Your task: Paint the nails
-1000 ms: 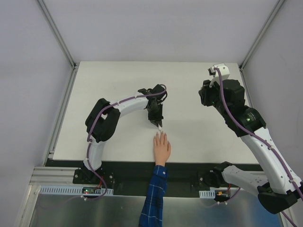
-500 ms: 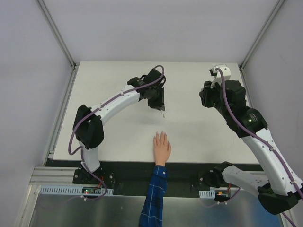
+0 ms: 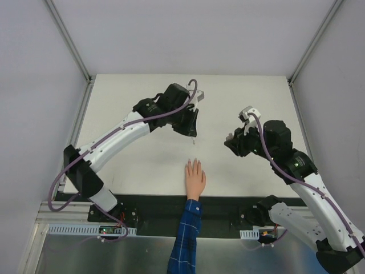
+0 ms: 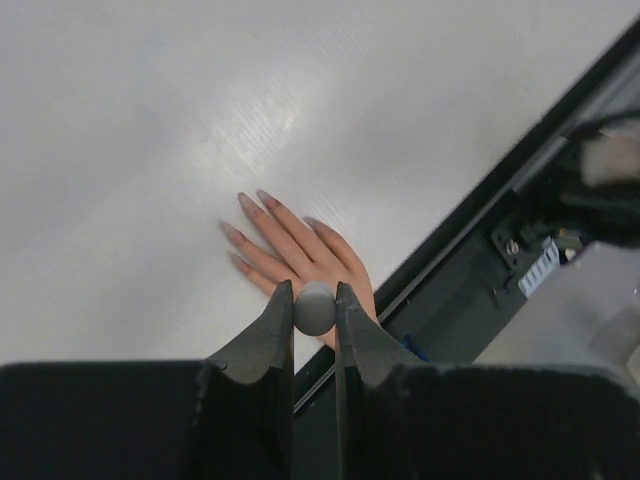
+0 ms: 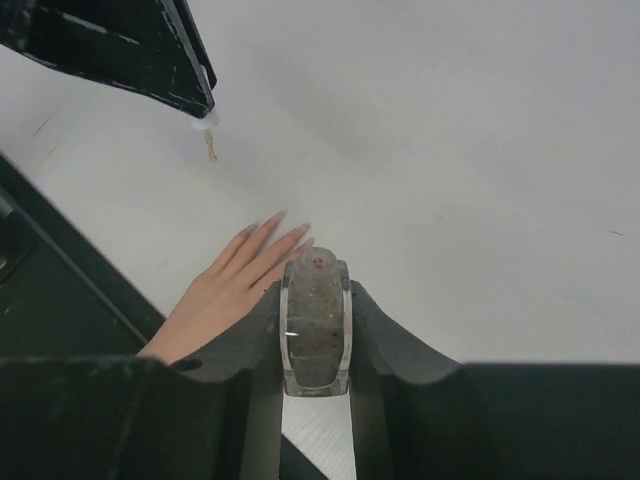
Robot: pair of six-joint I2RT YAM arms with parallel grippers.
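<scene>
Mannequin hand (image 3: 194,178) lies palm down at the near edge of the table (image 3: 137,97). Its blue plaid sleeve (image 3: 187,240) runs off toward the arm bases and its fingers point away. The nails (image 4: 243,201) are long and pale. I can't tell from here whether any carry polish.

Left gripper (image 4: 315,293) is clenched on the brush cap (image 4: 314,309), a grey round-topped stem. The brush tip (image 5: 209,146) hangs above the table just beyond the hand's fingertips, not touching them. Right gripper (image 5: 316,283) is clamped on the polish bottle (image 5: 315,325), clear with glitter, held aloft beyond the hand and off to its right.

My read: I'm between strokes, with the brush clear of the hand and the bottle near. The next move is either a dip or a stroke. A dip means centring the bristles over the bottle mouth. A stroke means lowering onto one nail with light contact and drawing toward its tip. The target is small, and too much pressure could push the hand out of place.
</scene>
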